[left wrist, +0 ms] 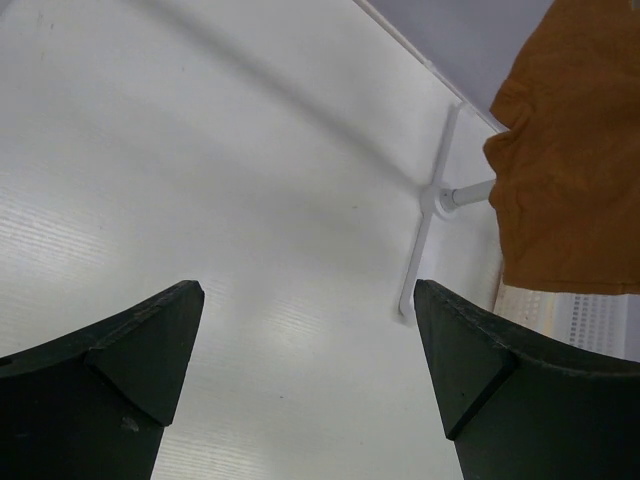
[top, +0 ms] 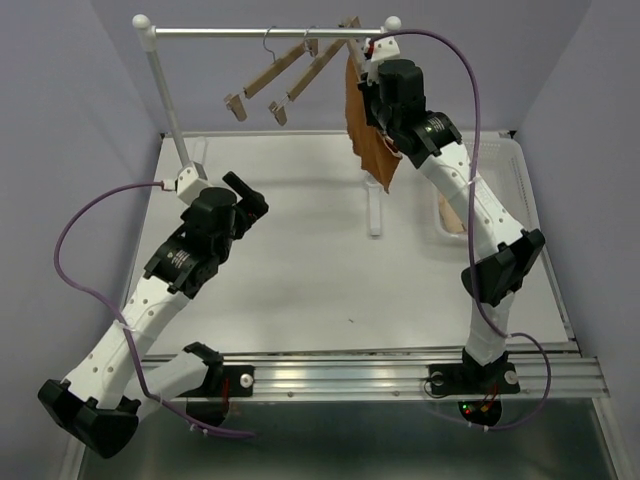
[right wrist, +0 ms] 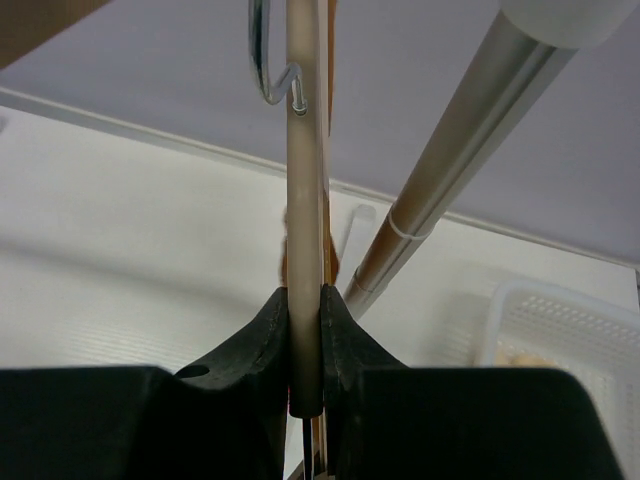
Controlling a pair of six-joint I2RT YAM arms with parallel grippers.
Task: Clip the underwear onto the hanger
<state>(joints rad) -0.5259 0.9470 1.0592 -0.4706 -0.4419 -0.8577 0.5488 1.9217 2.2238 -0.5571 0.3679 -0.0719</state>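
Our right gripper (right wrist: 305,325) pinches the hanger (right wrist: 303,200) at far right, the underwear (top: 362,140) hanging beside it; our spread left gripper (left wrist: 308,290) lies well to the near left.

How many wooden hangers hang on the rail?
3. Two bare hangers hang near the rail's middle; the third hanger, rightmost, carries the underwear, partly hidden behind the right arm.

Top: high behind bases, over table (top: 300,270). Left wrist: raised, shares underwear (top: 368,125) with top. Right wrist: tight on hanger (right wrist: 303,250).
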